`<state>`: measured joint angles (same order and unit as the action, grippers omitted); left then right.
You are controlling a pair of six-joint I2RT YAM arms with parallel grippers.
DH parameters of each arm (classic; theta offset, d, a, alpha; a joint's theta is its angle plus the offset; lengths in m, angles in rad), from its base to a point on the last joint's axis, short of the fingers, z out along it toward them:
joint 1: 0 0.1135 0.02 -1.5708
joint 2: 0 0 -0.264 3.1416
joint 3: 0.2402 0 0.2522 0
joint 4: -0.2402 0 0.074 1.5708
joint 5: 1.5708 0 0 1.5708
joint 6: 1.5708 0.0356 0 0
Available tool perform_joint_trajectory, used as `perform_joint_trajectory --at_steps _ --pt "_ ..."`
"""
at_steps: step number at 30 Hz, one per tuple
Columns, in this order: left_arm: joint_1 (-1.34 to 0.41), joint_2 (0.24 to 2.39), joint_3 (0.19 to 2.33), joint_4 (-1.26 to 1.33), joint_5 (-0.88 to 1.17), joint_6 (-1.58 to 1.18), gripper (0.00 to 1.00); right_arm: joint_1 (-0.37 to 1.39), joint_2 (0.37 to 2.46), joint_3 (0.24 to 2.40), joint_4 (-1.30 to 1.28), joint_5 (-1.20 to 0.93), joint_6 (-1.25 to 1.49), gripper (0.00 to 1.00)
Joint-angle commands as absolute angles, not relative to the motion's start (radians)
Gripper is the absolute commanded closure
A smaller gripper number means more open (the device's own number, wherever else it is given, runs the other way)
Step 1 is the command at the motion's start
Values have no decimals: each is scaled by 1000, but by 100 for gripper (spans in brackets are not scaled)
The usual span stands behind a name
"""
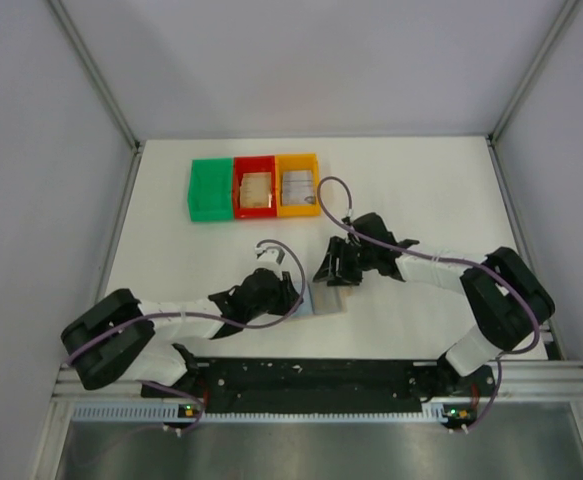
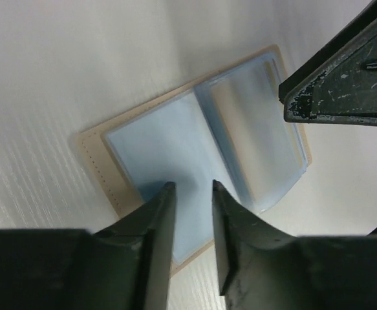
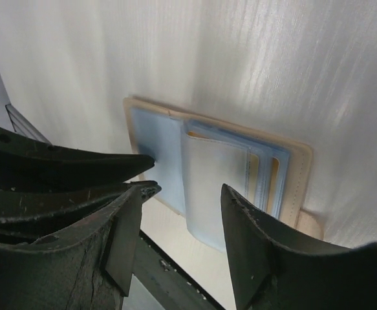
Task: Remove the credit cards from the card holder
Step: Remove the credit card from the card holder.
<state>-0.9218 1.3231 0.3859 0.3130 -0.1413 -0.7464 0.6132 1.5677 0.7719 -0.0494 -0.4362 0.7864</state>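
Observation:
The card holder (image 1: 327, 298) lies open on the white table between my two arms, tan rim up and blue-grey sleeves showing (image 2: 175, 148) (image 3: 217, 165). Yellowish credit card edges (image 3: 275, 175) peek from its right-hand sleeves. Tan credit cards (image 1: 256, 190) lie in the red bin and grey ones (image 1: 296, 185) in the orange bin. My left gripper (image 2: 192, 187) (image 1: 297, 292) stands open with a narrow gap, its tips over the holder's left page and nothing between them. My right gripper (image 3: 184, 188) (image 1: 334, 272) is open wider, straddling a loose sleeve on the holder.
A green bin (image 1: 211, 188), a red bin (image 1: 254, 163) and an orange bin (image 1: 298, 158) stand side by side at the back of the table. The two grippers are very close together over the holder. A black rail runs along the table's near edge (image 1: 301, 372).

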Motion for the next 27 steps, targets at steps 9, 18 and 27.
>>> perform_joint_trajectory --at_steps 9,18,27 --pt "-879 1384 354 361 -54 -822 81 620 1594 764 -64 -362 752 48" --pt "-868 1378 347 364 -51 -828 82 620 1556 767 -109 -341 724 48" --pt "-867 1374 347 364 -49 -831 82 621 1534 781 -118 -357 706 48"
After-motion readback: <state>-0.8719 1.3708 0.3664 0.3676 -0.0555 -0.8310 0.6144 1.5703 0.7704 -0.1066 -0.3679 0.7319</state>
